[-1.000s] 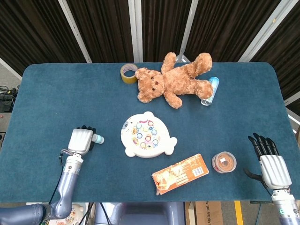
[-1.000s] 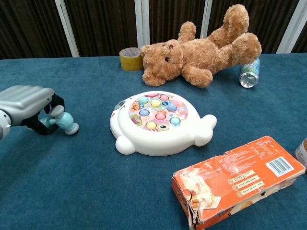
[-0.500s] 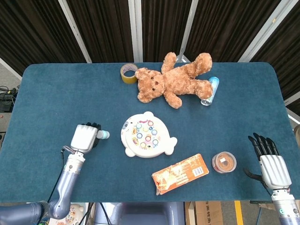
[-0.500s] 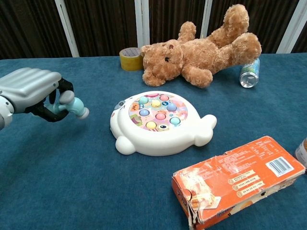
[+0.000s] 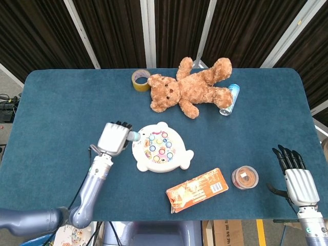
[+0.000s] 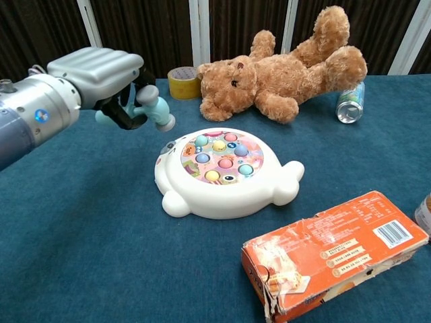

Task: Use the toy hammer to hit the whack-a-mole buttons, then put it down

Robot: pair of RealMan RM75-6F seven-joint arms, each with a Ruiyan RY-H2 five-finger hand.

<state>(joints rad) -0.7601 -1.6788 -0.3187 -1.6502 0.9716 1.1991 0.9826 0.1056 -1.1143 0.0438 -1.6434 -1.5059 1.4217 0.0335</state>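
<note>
Toy hammer (image 6: pixel 151 111) sits gripped in the left robot hand (image 6: pixel 101 74) (fingers wrapped tight); a crooked swing could miss the game's (image 6: pixel 225 171) buttons.

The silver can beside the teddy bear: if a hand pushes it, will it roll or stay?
The can lies on its side, so it would probably roll. It looks small and likely light. The teddy bear lies close beside it and might stop it.

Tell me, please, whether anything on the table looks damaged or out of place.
The orange box near the front edge looks damaged: its near left corner is crushed and torn. The can beside the teddy bear lies on its side. Nothing else stands out.
</note>
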